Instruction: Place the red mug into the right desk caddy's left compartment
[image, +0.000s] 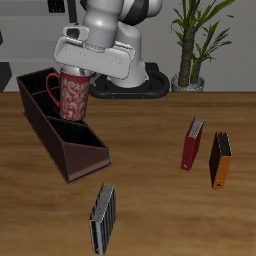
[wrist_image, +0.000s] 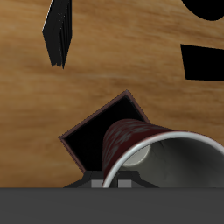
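Observation:
The red mug (image: 73, 96), speckled and with a whitish inside, hangs in my gripper (image: 79, 70), which is shut on its rim. It is held just above the right desk caddy (image: 62, 142), a long dark maroon box with dividers, over the part towards the caddy's front end. The mug's bottom is about level with the caddy's walls. In the wrist view the mug (wrist_image: 144, 140) fills the space below the fingers, and an open dark compartment of the caddy (wrist_image: 92, 138) shows right behind it. The caddy's low sloped end (image: 88, 158) points to the table's front.
A slim red book (image: 191, 143) and an orange book (image: 220, 159) stand on the table away from the caddy. A dark striped book (image: 103, 218) stands near the front edge and also shows in the wrist view (wrist_image: 59, 31). A potted plant (image: 196, 40) stands at the back.

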